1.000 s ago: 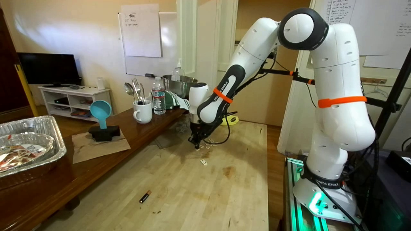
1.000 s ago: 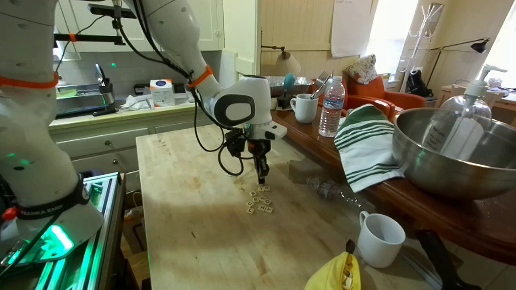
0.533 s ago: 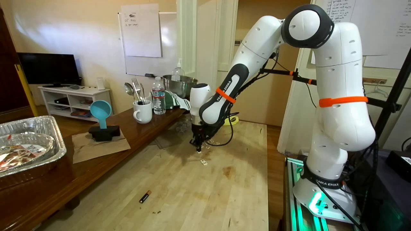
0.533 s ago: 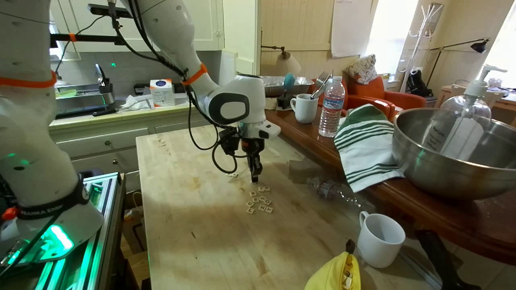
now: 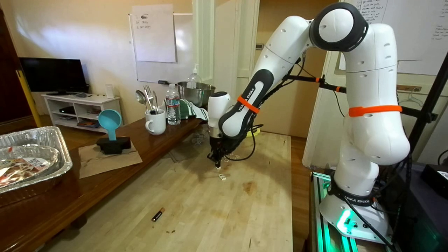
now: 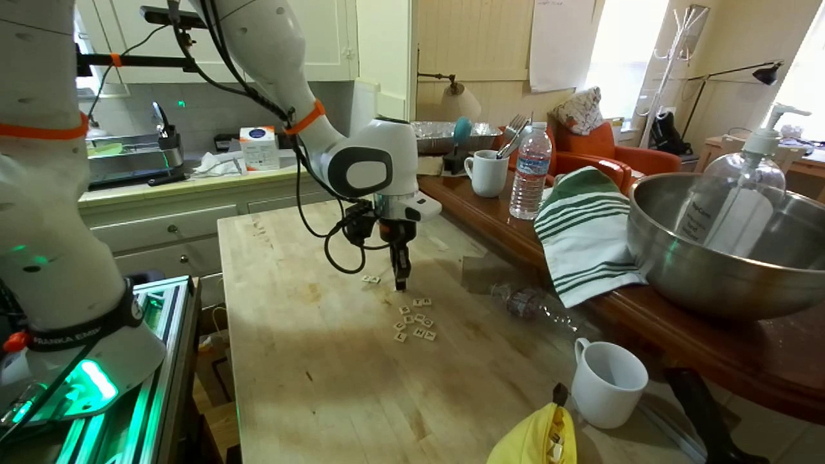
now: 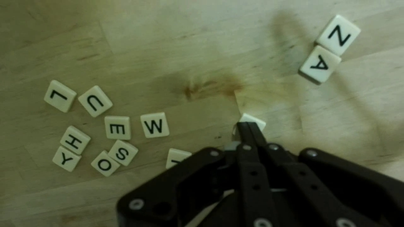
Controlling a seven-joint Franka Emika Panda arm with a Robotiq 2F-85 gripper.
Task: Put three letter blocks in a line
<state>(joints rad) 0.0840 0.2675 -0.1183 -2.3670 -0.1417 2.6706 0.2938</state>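
In the wrist view two letter blocks, N (image 7: 338, 35) and A (image 7: 320, 64), touch in a row at the upper right. The pair also shows in both exterior views, as small pale blocks (image 5: 222, 177) and blocks (image 6: 370, 279). My gripper (image 7: 248, 123) has its fingertips together, over another pale block (image 7: 253, 120); its letter is hidden. The fingertips seem to touch its top, not grip its sides. In the exterior views the gripper (image 5: 218, 165) (image 6: 401, 287) points down at the table, a short way from the pair.
Several loose letter blocks, such as W (image 7: 155, 125) and H (image 7: 75, 139), lie to the left in the wrist view. A battery (image 5: 158, 214), a white mug (image 6: 609, 386), a yellow pouch (image 6: 532, 438) and a plastic bottle (image 6: 525, 301) are on the table. A raised wooden counter (image 5: 140, 134) runs alongside.
My gripper has moved along the table toward the N and A pair. The block under the fingertips has slid along with it. The pair and the loose blocks have not moved.
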